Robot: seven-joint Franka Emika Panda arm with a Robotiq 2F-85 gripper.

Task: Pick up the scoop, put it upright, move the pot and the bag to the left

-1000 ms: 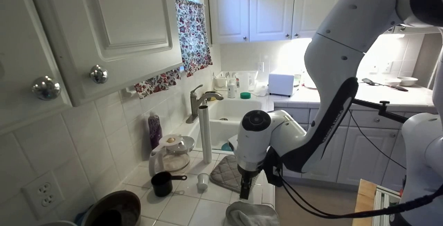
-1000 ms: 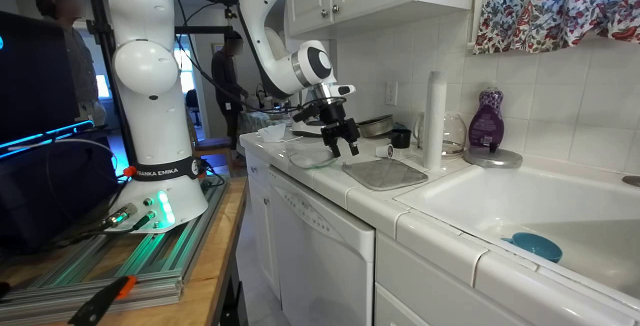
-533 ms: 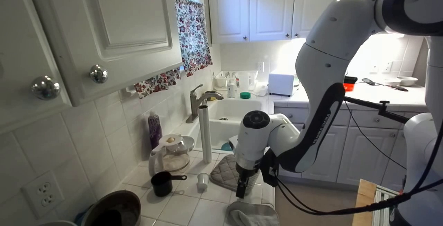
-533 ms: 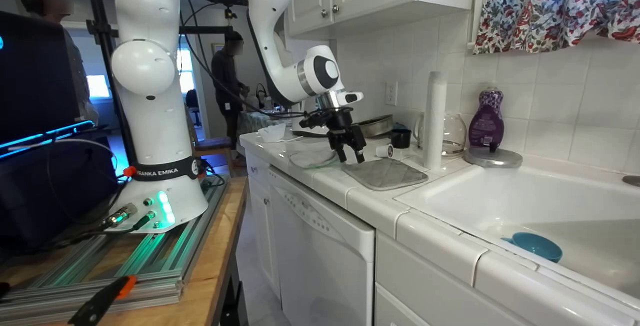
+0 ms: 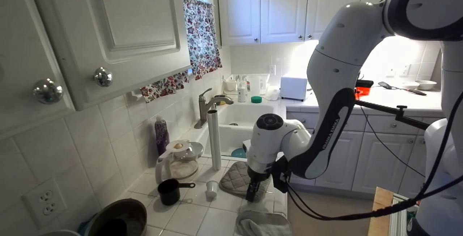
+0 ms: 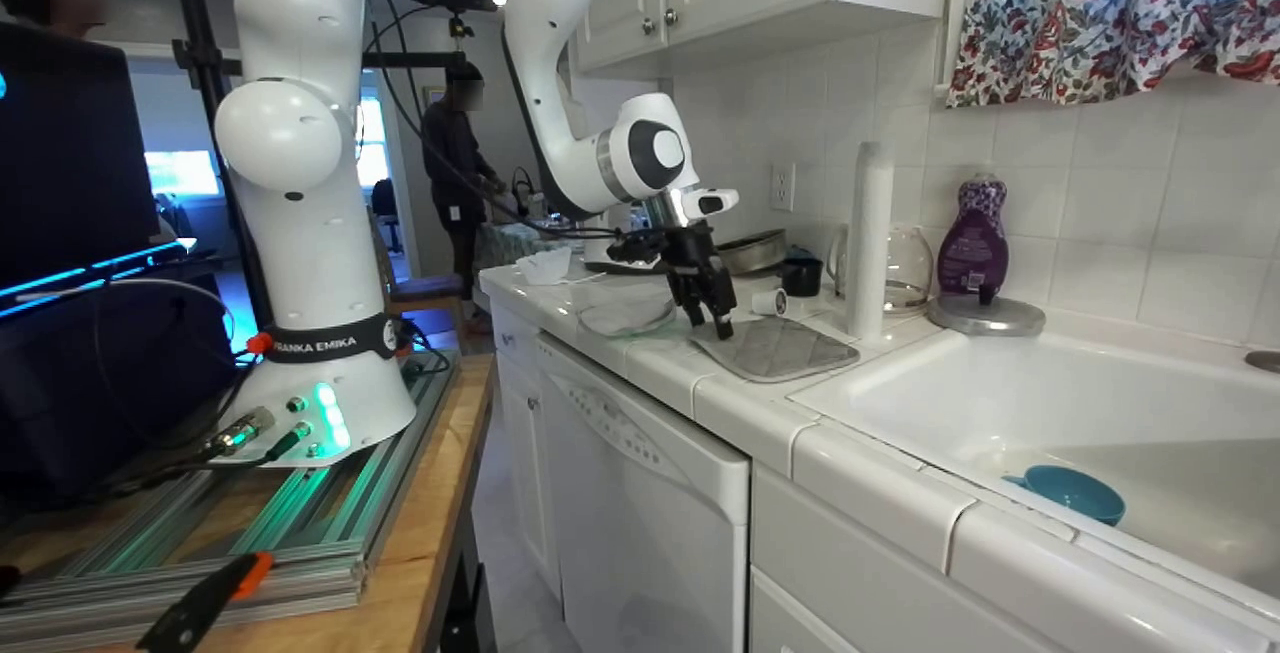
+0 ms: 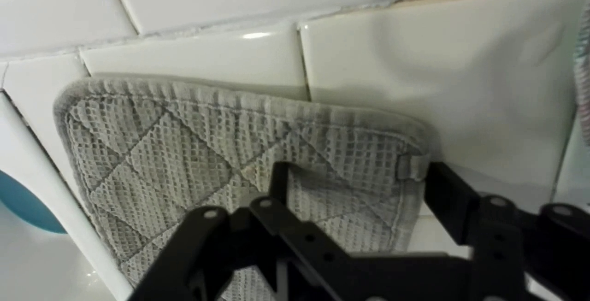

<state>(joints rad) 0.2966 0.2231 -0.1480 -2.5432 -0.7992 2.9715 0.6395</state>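
Observation:
My gripper (image 7: 357, 167) is open over one corner of a grey quilted pad (image 7: 179, 153). One finger (image 7: 279, 179) is on the pad's face, where the fabric creases; the other stands just outside its edge, by the loop. In both exterior views my gripper (image 5: 250, 199) (image 6: 711, 327) is low at the pad (image 5: 233, 181) (image 6: 780, 353). A black scoop (image 5: 169, 193) with a handle stands on the counter, by the glass coffee pot (image 5: 184, 167) with a white handle. A small white cup (image 5: 212, 189) (image 6: 768, 303) lies on its side. I cannot make out a bag.
A white upright tube (image 5: 214, 142) stands by the sink (image 6: 900, 413), which holds a blue cup (image 6: 1072, 493). A brown bowl (image 5: 139, 214) and a grey cloth (image 5: 262, 223) lie nearer that camera. A purple bottle (image 6: 974, 238) stands at the wall.
My gripper has moved over to the pad's corner and come down onto it. The pad has shifted slightly at that corner. The scoop, coffee pot and small cup have not moved.

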